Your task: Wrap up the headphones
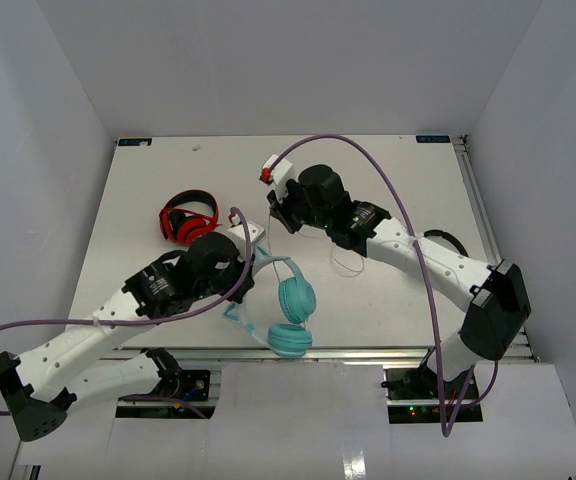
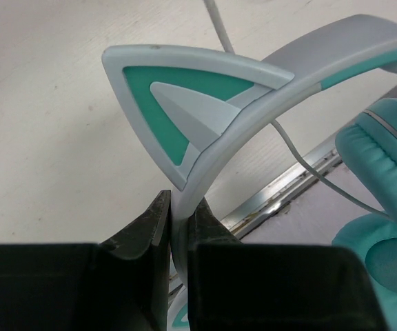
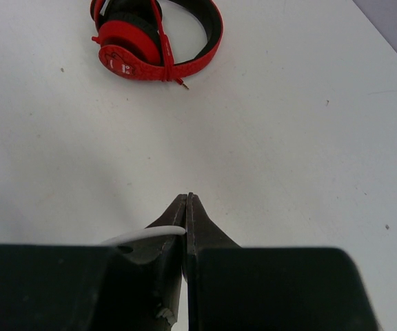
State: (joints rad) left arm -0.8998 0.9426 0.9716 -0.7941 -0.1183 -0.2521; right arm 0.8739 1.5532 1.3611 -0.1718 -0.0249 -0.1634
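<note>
White table (image 1: 388,180), teal headphones (image 1: 295,298) with band clamped tight in the left tool (image 2: 176,214), cord (image 3: 150,234) tight in the right tool (image 3: 187,200).

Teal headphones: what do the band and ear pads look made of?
Band: seemingly hard matte plastic, pale grey with teal inlays, crisp moulded edges. Ear pads: probably soft leatherette, going by the faint sheen and puffy rounded rim.

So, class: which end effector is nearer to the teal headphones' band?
Left. The left end effector is clamped on the band itself; the right end effector sits farther back, apart from it, shut on a thin white cord.
</note>
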